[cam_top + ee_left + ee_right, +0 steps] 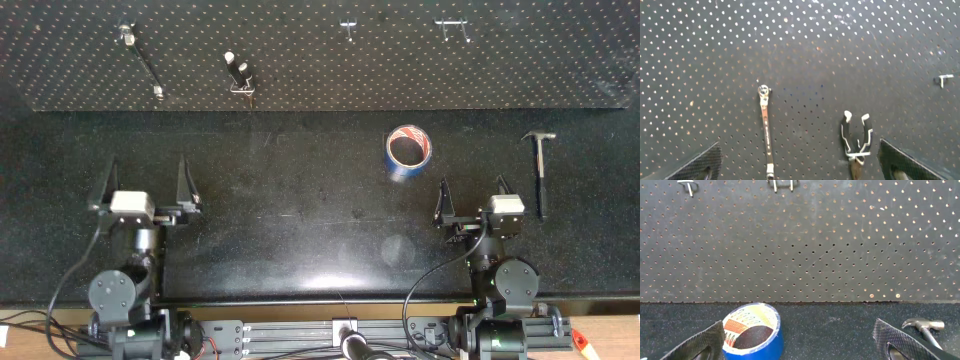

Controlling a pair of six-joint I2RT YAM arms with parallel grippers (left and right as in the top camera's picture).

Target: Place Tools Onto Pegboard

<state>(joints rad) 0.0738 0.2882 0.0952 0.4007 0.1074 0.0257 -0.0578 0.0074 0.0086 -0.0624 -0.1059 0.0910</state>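
A wrench [141,62] and a pair of pliers [240,72] hang on the black pegboard [320,55] at its left half; the left wrist view shows the wrench [765,131] and the pliers [856,138] side by side. A blue tape roll [408,150] stands on the table right of centre, and a hammer [541,172] lies at the far right. My left gripper [146,168] is open and holds nothing, raised at the left. My right gripper [471,190] is open too, just short of the tape roll [752,330], with the hammer [925,326] off to its side.
Two bare metal hooks [348,28] [452,29] stick out of the pegboard's right half; they appear as a single hook [687,186] and a double hook [781,185] in the right wrist view. The single hook [944,79] is visible beyond the pliers. The black table [300,200] lies between the arms.
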